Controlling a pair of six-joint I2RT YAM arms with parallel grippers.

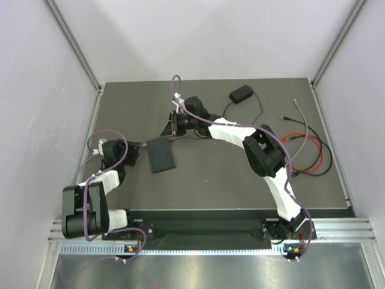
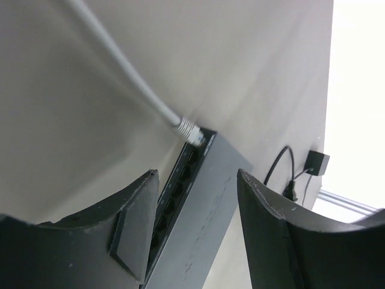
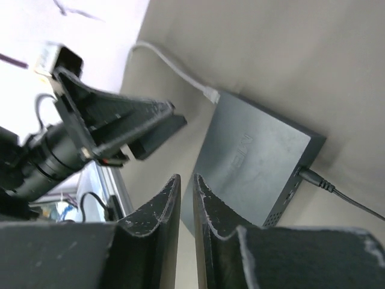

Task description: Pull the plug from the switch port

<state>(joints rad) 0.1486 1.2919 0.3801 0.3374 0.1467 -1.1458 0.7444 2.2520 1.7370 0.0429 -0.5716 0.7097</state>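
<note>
Switch: the switch (image 1: 161,155) lies flat on the tabletop (image 1: 210,180), with its sockets (image 2: 174,192) in a row along one long edge.
Plug: the plug (image 2: 189,130) is seated in the end socket, at the switch's corner farthest from my left wrist camera. Its grey cable (image 2: 120,60) trails away from the switch across the tabletop.
Left hand: my left hand (image 2: 197,179) is spread wide, beside the switch's socket edge, near the plug. I can't tell whether the pads touch that edge.
Right hand: my right hand (image 3: 186,180) hangs over the switch with its fingers drawn almost together. There's only a thin slit between them and I see nothing in it. It's apart from the plug.
Other lead: a black cord (image 3: 349,198) enters a different side of the switch, away from the plug. That one is not my target.
Feel of the plug: I judge it small, hard and stiff, probably snug in its socket. If it has a latch tab, I can't see it from here.
Feel of the cable: it's thin and limp, and I reckon tugging it would strain the joint.
Feel of the switch: it looks light and smooth, so I expect it to slide toward any pull.
Where to hold: I'd pinch the plug body right at the switch's edge, pull straight out along the socket, and brace the switch by its long sides.
</note>
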